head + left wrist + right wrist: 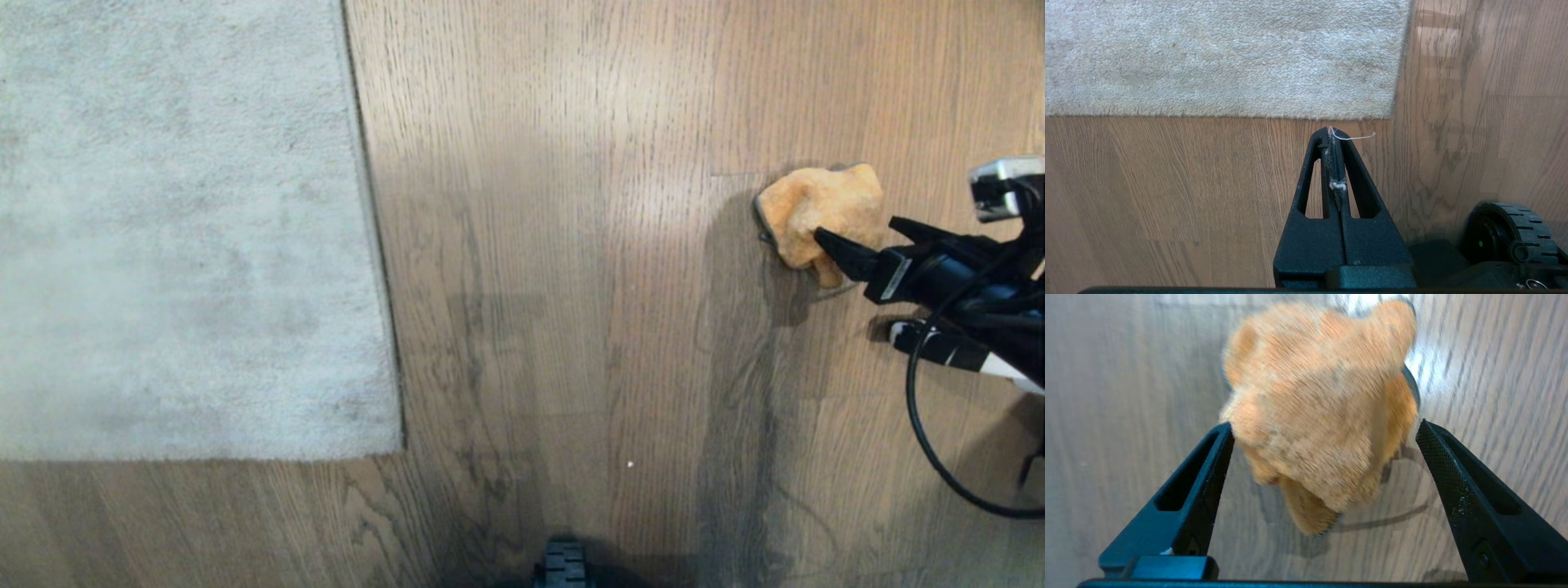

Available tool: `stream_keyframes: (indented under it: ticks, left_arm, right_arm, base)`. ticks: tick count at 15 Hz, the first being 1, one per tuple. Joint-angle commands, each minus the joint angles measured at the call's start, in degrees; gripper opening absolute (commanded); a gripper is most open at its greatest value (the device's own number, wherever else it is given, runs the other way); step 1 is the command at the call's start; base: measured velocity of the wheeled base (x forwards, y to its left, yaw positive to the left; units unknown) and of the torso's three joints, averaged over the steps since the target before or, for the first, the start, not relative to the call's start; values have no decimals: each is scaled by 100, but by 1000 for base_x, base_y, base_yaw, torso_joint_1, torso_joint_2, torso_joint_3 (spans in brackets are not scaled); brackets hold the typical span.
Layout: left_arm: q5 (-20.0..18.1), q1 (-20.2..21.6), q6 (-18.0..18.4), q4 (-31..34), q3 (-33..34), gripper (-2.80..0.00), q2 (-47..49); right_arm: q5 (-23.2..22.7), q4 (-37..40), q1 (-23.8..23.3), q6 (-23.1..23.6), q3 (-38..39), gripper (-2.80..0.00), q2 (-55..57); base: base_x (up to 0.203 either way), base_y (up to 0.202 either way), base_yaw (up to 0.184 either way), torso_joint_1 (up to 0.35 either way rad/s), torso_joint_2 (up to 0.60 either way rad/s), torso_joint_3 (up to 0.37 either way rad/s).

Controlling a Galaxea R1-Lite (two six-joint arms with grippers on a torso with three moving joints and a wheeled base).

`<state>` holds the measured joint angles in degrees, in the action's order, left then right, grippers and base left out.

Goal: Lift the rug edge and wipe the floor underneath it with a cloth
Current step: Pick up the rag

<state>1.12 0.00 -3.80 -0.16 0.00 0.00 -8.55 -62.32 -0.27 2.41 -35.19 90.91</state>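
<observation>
The right end effector (1325, 433) has its fingers spread wide with nothing gripped, and the cloth (1318, 412) sits bunched between them on the floor (571, 245), its lower fold reaching back toward the wrist. It looks soft, fluffy and very light, a crumpled orange heap that will squash flat rather than resist, so closing across the thick middle of the bundle seems the safest hold; pinching only a loose flap would probably leave the rest dangling. A darker trimmed edge shows on the far side of the heap from the fingers. The left end effector (1336, 134) is pressed fully together, holding nothing but a wisp of lint, and the rug edge (1249, 112) lies flat just ahead of its tips, with the corner a little to one side. The rug looks broad, floppy and heavier than the cloth, so taking it at the corner or border would likely lift it most easily.
</observation>
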Motion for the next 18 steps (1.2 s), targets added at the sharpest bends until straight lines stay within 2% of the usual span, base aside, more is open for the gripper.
stream_keyframes:
  ticks: [1,3,12,13,18]
  left_arm:
    - [2,0,-6,-2,0,-280,0]
    - [2,0,-6,-2,0,-280,0]
    - [2,0,-6,-2,0,-280,0]
    - [2,0,-6,-2,0,-280,0]
    - [2,0,-6,-2,0,-280,0]
  right_arm:
    - [-7,-230,-54,-147,-25,0,285]
    - [-6,-522,-60,-293,-99,0,539]
    - [-7,-800,-61,-295,-295,0,867]
    - [-7,-808,-61,-265,-295,-280,867]
    - [-7,-808,-61,-250,-286,-280,806]
  base:
    - [0,0,0,0,0,0]
    - [0,0,0,0,0,0]
    - [0,0,0,0,0,0]
    - [0,0,0,0,0,0]
    - [0,0,0,0,0,0]
